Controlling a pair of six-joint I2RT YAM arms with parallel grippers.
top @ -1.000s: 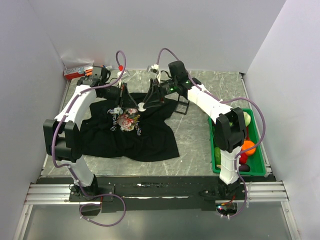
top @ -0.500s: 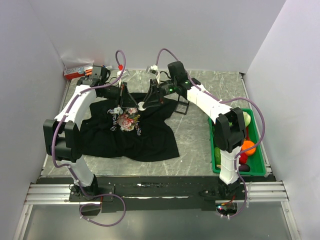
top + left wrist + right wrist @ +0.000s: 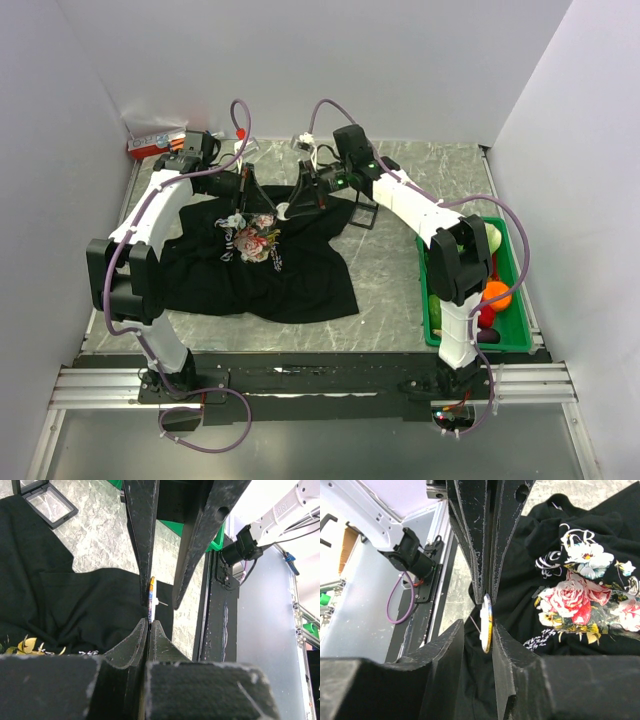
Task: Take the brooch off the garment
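Observation:
The garment (image 3: pixel 300 275), a black T-shirt with a rose print (image 3: pixel 255 240), lies on the table left of centre. The brooch (image 3: pixel 283 211), a small thin disc with a white back and a yellowish rim, hangs just above the shirt's upper part. My left gripper (image 3: pixel 274 210) is shut on its edge (image 3: pixel 151 597). My right gripper (image 3: pixel 291 207) faces it, jaws open around the disc (image 3: pixel 486 622), which rests against one finger. A thin pin sticks out sideways from the disc's back. The shirt (image 3: pixel 520 580) lies below both grippers.
A small black open box (image 3: pixel 365 212) stands by the shirt's far right corner. A green bin (image 3: pixel 515 300) with fruit is at the right edge. A red and orange item (image 3: pixel 155 145) lies at the back left. Walls close in the table on three sides.
My right arm has shifted slightly towards the front and to the left. The brooch and my left gripper stay almost where they were.

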